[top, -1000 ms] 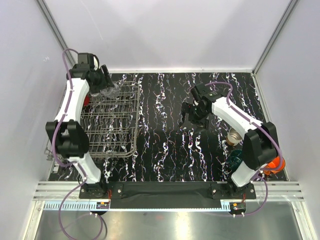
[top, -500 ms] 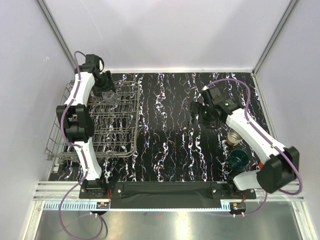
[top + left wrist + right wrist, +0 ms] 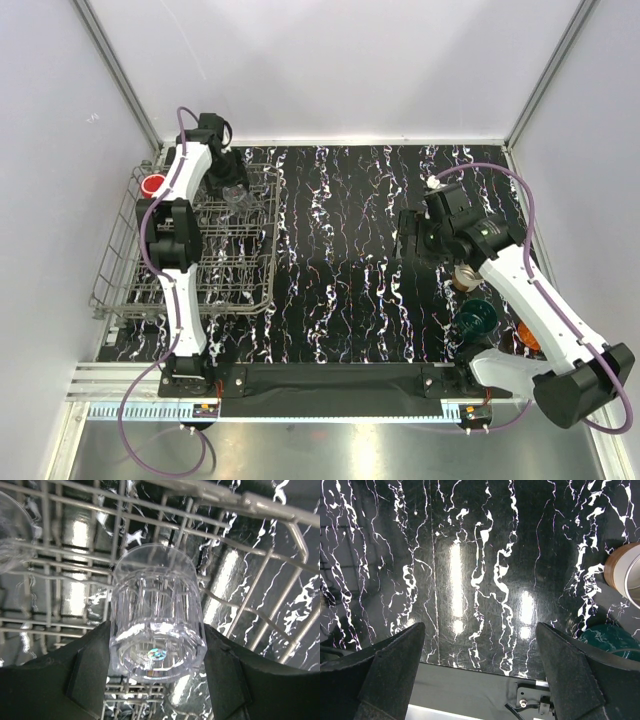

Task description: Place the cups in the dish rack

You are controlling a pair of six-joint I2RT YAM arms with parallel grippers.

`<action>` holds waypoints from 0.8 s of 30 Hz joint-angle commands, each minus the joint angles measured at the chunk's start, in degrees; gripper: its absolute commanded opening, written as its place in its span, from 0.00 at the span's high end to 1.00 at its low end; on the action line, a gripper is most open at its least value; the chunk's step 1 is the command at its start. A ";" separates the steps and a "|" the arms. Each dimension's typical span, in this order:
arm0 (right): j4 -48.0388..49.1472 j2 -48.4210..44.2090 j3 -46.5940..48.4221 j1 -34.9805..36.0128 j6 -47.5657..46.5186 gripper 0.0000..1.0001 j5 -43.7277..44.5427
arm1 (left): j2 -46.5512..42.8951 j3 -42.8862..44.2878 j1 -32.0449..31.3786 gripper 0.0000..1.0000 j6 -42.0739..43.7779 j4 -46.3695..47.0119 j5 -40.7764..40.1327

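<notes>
While over rack (image 3: 270, 506), clear cup (image 3: 157, 615) between jaws.

Black table (image 3: 340, 230) with white veining; grey wire dish rack (image 3: 115, 260); red cup (image 3: 152, 185); clear cup (image 3: 157, 612); cream cup (image 3: 468, 275); dark green cup (image 3: 478, 320).

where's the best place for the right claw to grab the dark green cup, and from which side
Probably its round wall, pinched across the width. The dark green cup shows a circular outline from above, so bring the open right claw straight down, closing left to right: the cream cup sits close on its far side.
</notes>
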 commanded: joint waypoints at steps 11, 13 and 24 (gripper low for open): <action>0.64 -3.20 -2.66 0.39 -0.71 0.00 -1.77 | -0.08 1.12 0.29 0.25 -1.17 0.76 -1.59; 0.55 -3.46 -2.66 0.39 -0.80 0.00 -1.60 | -1.05 1.29 0.29 0.03 -1.08 0.85 -1.68; -2.08 -3.29 -0.56 0.39 -2.03 0.00 2.44 | -10.27 0.42 0.99 0.01 -1.78 0.67 -1.50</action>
